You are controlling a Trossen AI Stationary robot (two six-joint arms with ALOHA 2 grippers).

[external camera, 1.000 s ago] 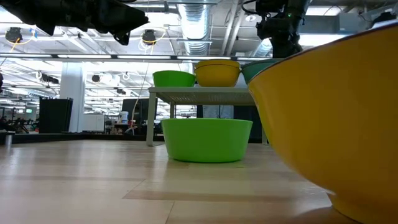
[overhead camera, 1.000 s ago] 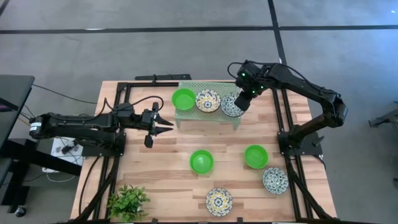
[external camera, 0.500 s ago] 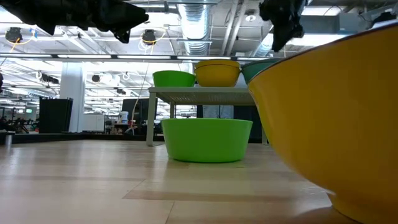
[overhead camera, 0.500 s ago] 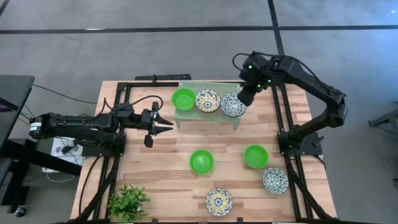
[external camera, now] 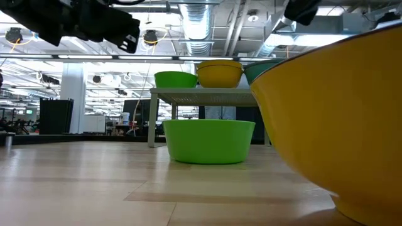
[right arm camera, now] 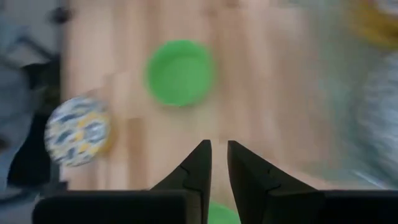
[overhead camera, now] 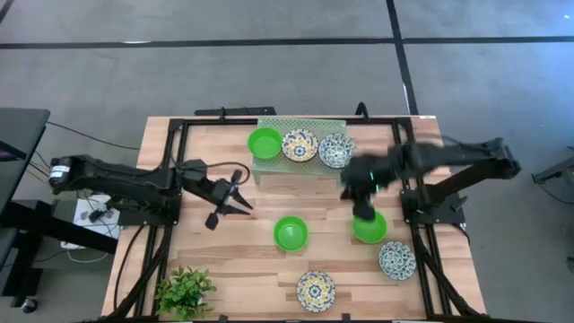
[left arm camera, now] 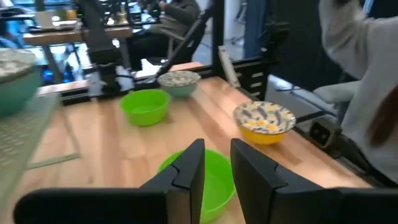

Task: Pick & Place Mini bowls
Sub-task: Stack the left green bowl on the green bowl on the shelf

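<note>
Table (overhead camera: 224,260): pale wooden top on a black frame.

Rack (overhead camera: 300,124): pale green, perforated, at the far middle of the table. It carries three bowls in a row: a green bowl (overhead camera: 265,142) at the left, a yellow-and-blue floral bowl (overhead camera: 300,144) in the middle, a blue floral bowl (overhead camera: 335,150) at the right.

Table top, four more bowls: a second green bowl (overhead camera: 291,232) at the centre; a third green bowl (overhead camera: 369,229) to its right, partly under the right arm; a blue-patterned bowl (overhead camera: 396,260) near the right edge; a yellow-and-blue bowl (overhead camera: 316,290) at the near edge, middle.

Plant (overhead camera: 185,292): small, leafy, near left corner.

Right gripper (overhead camera: 363,208): blurred, above the far rim of the third green bowl. Its own camera shows the fingers (right arm camera: 198,163) empty, with a narrow slot between them.

Left gripper (overhead camera: 240,198): over bare wood left of centre, tips pointing toward the second green bowl. Fingers (left arm camera: 191,168) slightly apart, nothing between them.

Person (left arm camera: 367,68): pale sleeve, beyond the table's near edge, seen in the left wrist view.
</note>
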